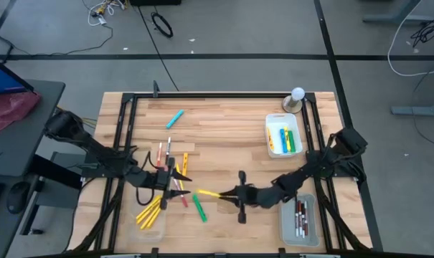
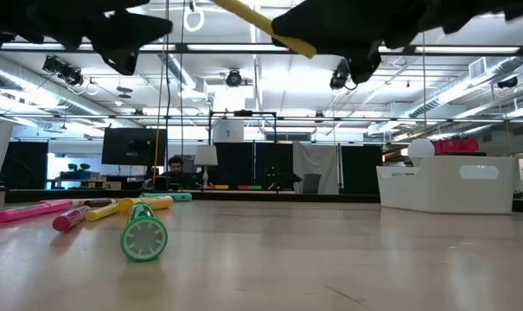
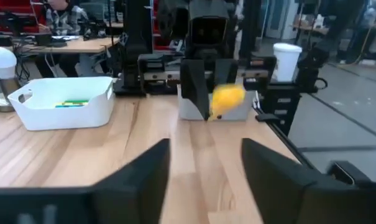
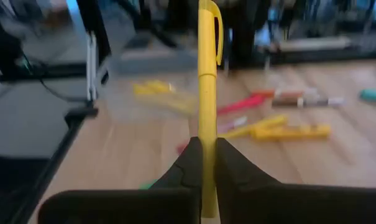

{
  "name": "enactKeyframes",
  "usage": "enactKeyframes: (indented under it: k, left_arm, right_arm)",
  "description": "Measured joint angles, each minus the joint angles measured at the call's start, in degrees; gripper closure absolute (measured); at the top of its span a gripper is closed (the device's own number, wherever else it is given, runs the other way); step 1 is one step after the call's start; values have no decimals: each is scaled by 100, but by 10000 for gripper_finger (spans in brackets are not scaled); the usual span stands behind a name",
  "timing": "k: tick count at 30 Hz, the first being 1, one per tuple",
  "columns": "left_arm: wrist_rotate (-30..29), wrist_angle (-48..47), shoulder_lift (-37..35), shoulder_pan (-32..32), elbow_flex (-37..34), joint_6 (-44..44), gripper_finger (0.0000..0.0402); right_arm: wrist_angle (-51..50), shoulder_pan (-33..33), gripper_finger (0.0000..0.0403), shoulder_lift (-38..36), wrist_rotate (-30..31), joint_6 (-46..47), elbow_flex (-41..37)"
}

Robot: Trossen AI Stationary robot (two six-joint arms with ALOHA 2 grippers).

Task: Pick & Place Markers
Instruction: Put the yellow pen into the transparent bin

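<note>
My right gripper [image 1: 225, 194] is shut on a yellow marker [image 1: 209, 193] near the table's middle, held up in the air [image 2: 263, 23]. My left gripper [image 1: 181, 179] is open just left of it, above loose markers, and touches nothing; its wrist view shows the fingers apart [image 3: 206, 180], facing the yellow marker [image 3: 227, 99]. A green marker [image 1: 200, 208] lies flat on the table, its round end toward the low camera [image 2: 144, 238]. Pink, yellow and white loose markers [image 1: 170, 161] lie flat near the left gripper. A light blue marker [image 1: 175, 119] lies farther back. My right gripper pinches the yellow marker's barrel [image 4: 206, 158] between its two fingers. The marker runs along the fingers and sticks out past their tips toward the table's left, clip end [image 4: 211, 15] foremost. It is lifted clear of the table and tilted in the low view.
A white tray [image 1: 283, 136] at the far right holds yellow, blue and green markers. A clear tray [image 1: 300, 218] at the near right holds white dark-capped markers. A clear tray [image 1: 151, 216] at the near left holds yellow ones. A white bulb-shaped object [image 1: 295, 99] stands at the far edge.
</note>
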Motion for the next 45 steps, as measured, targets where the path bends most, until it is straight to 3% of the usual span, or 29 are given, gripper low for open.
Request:
enactKeyframes:
  k: [5, 9, 13, 19, 28, 34, 37, 40, 43, 45]
  left_arm:
    - [-20, 949, 520, 256, 74, 181, 130]
    - [-29, 1640, 1070, 372, 530, 767, 124]
    - [-247, 1778, 1523, 505, 1168, 1053, 138]
    - [-269, 1754, 1694, 497, 1680, 1346, 190]
    - [-505, 1622, 1636, 291, 1687, 1377, 359]
    - [-1037, 900, 1089, -50, 1690, 1563, 362]
    - [-1619, -194, 583, -346, 1919, 1510, 362]
    - [-2280, -2197, 83, -673, 2470, 997, 362]
    - [-2317, -4929, -215, -899, 3263, -669, 362]
    - [-1939, -6716, -222, -951, 3772, -2178, 362]
  right_arm:
    - [1966, -390, 392, 4, -219, -549, -534]
    - [2387, -675, 392, 7, -740, -670, -563]
    - [2379, -802, 392, 7, -812, -800, -492]
    - [2376, -818, 392, 7, -859, -823, -485]
    - [2366, -747, 390, 7, -884, -1009, -482]
    - [2538, -752, 342, 2, -723, -833, -483]
    - [2615, -752, 302, 2, -740, -777, -483]
    - [2575, -754, 266, 2, -750, -777, -483]
    - [2464, -756, 238, 0, -754, -777, -483]
    - [2397, -756, 226, 0, -760, -776, -483]
